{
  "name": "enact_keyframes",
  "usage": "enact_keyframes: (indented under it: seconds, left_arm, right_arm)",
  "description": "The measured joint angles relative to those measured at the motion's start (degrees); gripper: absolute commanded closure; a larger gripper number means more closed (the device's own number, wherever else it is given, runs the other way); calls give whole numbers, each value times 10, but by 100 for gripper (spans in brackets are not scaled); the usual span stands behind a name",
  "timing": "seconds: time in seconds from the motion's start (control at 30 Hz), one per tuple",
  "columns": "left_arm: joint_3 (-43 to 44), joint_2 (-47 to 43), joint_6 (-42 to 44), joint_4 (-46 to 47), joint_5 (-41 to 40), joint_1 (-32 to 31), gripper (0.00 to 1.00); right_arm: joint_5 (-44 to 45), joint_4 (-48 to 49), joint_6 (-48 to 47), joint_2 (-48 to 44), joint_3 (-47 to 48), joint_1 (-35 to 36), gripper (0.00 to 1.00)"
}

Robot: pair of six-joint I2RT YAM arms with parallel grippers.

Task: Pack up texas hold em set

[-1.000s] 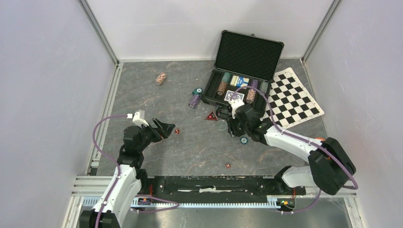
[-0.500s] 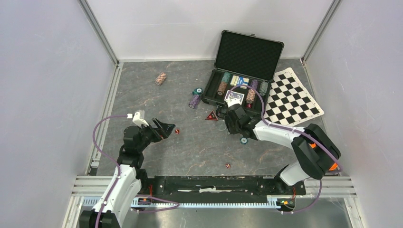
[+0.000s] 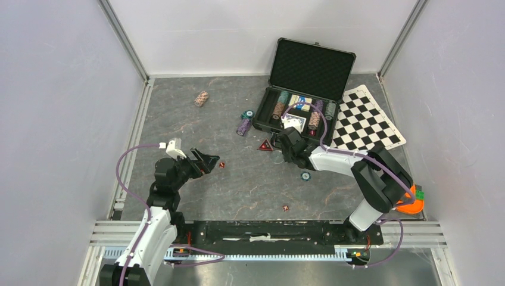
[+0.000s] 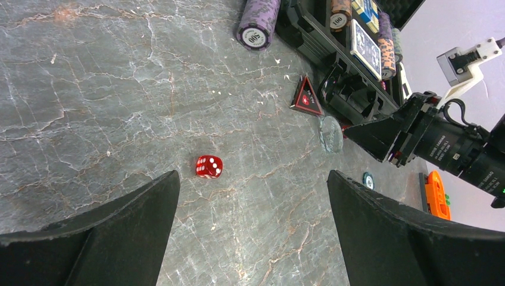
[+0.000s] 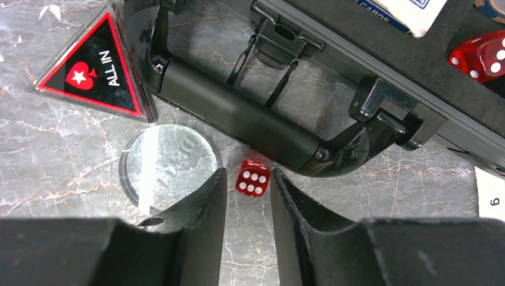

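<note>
Right claw [image 5: 248, 174] is narrowed around a red die [image 5: 253, 178] on the surface [image 3: 250, 190], at 6 o'clock of the case handle [image 5: 238, 113]. Cannot tell if the pads touch it. The triangular marker [image 5: 95, 71] is at 10 o'clock of that die. Left claw [image 4: 251, 176] is wide open and empty, with a second die [image 4: 209, 166] just ahead. The open black case [image 3: 312, 67] sits at 1 o'clock, with chip stacks [image 3: 279, 110] inside.

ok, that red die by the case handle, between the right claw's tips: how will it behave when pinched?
The red die looks small and hard: probably light and stiff. Its glossy faces may slip from the tips of the right claw. It lies right by the case handle, so a skewed pinch could tumble it underneath.
</note>
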Motion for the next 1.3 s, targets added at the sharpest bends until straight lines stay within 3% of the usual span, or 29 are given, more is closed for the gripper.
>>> enact_keyframes:
  seconds: [0.33, 0.63, 1.03, 1.3]
  left_arm:
    - [0, 0, 0, 0, 0, 0, 0]
    - [0, 0, 0, 0, 0, 0, 0]
    - [0, 0, 0, 0, 0, 0, 0]
    - [0, 0, 0, 0, 0, 0, 0]
  right_arm:
    - [21, -8, 6, 12, 7, -1, 78]
    - [28, -35, -16, -74, 16, -13, 80]
    - [-1, -29, -50, -73, 51, -149, 82]
    - [-27, -21, -54, -15, 75, -177, 82]
